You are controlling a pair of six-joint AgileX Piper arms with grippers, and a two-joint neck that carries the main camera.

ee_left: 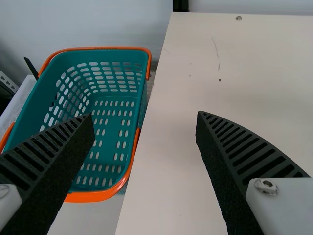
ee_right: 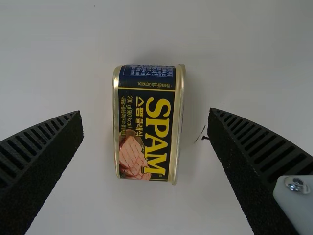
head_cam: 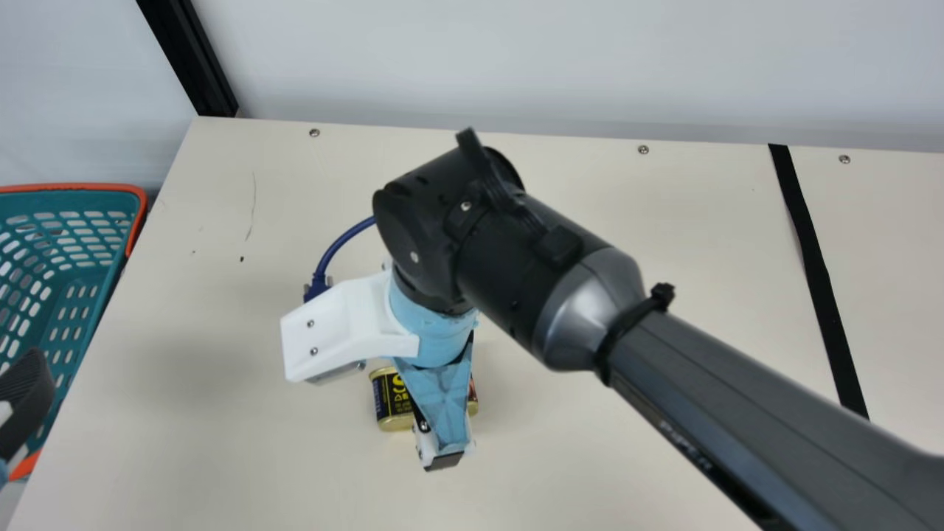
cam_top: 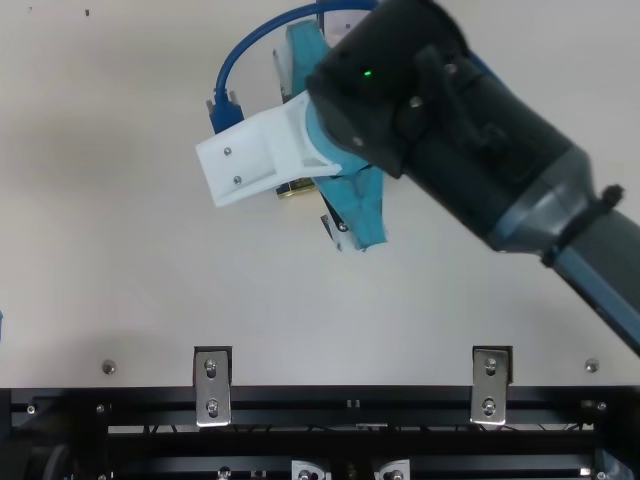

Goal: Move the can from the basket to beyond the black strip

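Desk: State of play?

Me: Can (ee_right: 146, 122) is out of the basket (ee_left: 98, 196), on the table (head_cam: 221, 442), basket side of the black strip (head_cam: 815, 273), well apart from it. Looks to be on its side, label up.

Desk: Grippers?

Me: Right gripper (ee_right: 145, 111) is released, fingers spread with the can between them, no contact I can see. Left gripper (ee_left: 145, 114) is released too, farther from the strip than the can, holding nothing.

Desk: So which step?

Me: Second pick, I'd say: right arm takes the can for the carry past the strip.

Desk: Next?

Me: I centre, lower, close across the two rims, lift, then cross the strip. Off-centre closing could twist it.
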